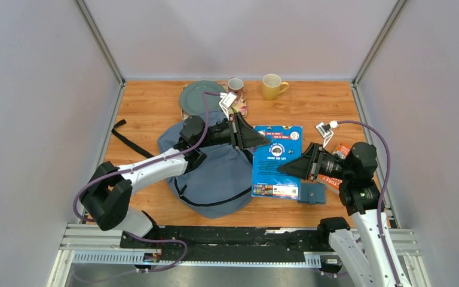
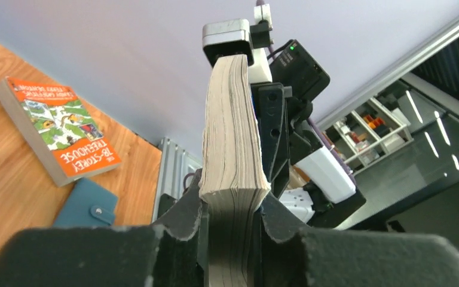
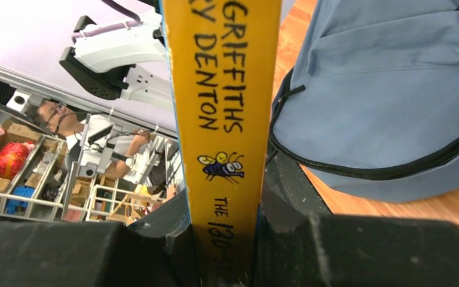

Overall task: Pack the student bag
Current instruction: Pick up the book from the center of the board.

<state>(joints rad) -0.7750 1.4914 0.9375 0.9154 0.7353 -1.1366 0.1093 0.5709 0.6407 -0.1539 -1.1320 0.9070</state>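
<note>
Wooden counter [image 1: 155, 107] boxed in by pale grey walls is what you're working on, and the student bag [image 1: 215, 173] lies flat on it left of centre, its black straps trailing toward the left wall. Just beside the bag's right edge you have a blue book [image 1: 275, 167], cover up, held from both sides.

Your left gripper [image 2: 233, 206] reaches over the bag and is clamped on the book's page edge; the left wrist view shows a black finger pressed against each side of the paper block. Your right gripper [image 3: 224, 221] is clamped on the opposite side, on the yellow spine with its black lettering and small bee drawing, and the bag's grey-blue fabric and black zip sit close to the right of that spine. You can tell from these views that the book is raised off the counter, not resting on it.

An orange book [image 2: 60, 128] lies on the counter under your right arm, with a teal wallet [image 1: 312, 193] at the blue book's near right corner. Along the far edge sit a grey-green plate [image 1: 200, 97], a brown-rimmed mug [image 1: 235, 85] and a yellow mug [image 1: 272, 86].
</note>
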